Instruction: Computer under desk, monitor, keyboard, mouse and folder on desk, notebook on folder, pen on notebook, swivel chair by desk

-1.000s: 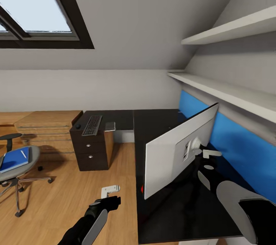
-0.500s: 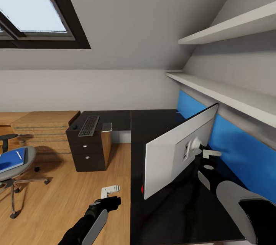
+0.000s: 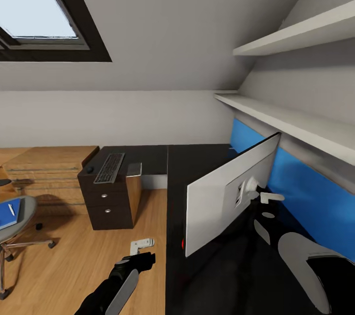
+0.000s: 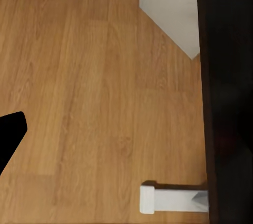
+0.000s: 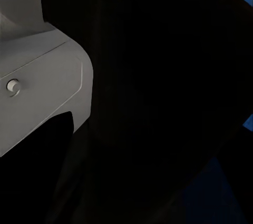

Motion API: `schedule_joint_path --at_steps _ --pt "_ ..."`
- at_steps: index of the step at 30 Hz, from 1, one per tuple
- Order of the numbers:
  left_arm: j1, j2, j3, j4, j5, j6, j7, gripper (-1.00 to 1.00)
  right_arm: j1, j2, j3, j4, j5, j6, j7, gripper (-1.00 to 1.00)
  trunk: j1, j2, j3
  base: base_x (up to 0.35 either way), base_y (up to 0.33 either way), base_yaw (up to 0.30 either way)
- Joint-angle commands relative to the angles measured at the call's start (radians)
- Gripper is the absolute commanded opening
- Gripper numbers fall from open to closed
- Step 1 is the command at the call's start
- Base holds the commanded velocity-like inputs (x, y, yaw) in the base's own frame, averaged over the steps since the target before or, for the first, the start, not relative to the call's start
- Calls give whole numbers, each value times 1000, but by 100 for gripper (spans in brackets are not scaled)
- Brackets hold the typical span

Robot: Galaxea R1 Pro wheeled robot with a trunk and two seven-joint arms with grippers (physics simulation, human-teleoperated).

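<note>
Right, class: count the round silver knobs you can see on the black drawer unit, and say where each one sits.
2. One knob is on the upper visible drawer front of the drawer unit; the other sits just below it on the next drawer. Others may be hidden or too small to see.

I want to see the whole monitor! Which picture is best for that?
The head view: it shows the monitor's whole grey back, tilted above the desk. The right wrist view catches just a grey piece up close; the left wrist view may show a corner.
</note>
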Motion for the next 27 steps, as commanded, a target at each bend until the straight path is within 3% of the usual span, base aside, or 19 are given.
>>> schedule_joint_path --at_steps 1,17,27 --pt "-1 1 -3 -1 10 2 10 100 -1 0 11 0 -6 -5 -2 -100 1 -1 -2 255 -68 0" --pt "-1 -1 -3 -2 9 1 11 100 -1 0 11 -2 -6 -4 -4 -100 1 -1 -2 36 -21 0" --pt "-1 0 -3 -2 10 1 10 100 -1 0 11 -2 -5 -4 -4 -100 1 -1 -2 174 -170 0"
